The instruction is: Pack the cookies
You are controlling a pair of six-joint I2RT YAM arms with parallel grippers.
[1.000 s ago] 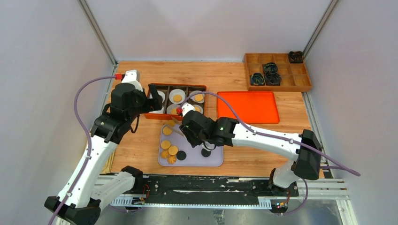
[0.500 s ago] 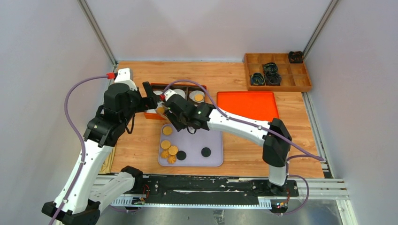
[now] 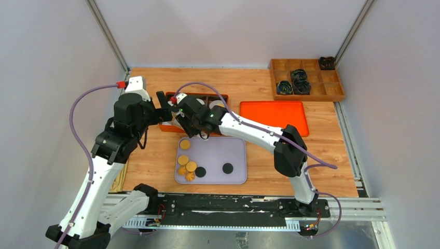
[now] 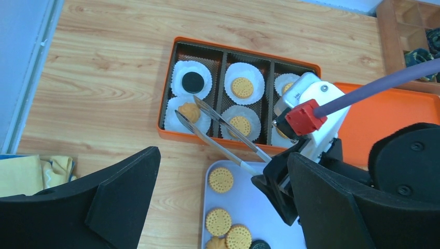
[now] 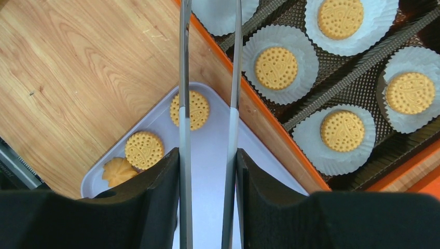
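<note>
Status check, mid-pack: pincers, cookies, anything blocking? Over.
Left pincer open, empty. Right pincer shut on tongs, tips straddling flower cookie in box cup. Several cookies left on tray. Nothing blocking.

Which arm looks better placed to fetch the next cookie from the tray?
The right arm. Its jaws grip the tongs, whose tips reach over the box right beside the tray of loose cookies. The left arm has wide-open, empty jaws and no tool.
</note>
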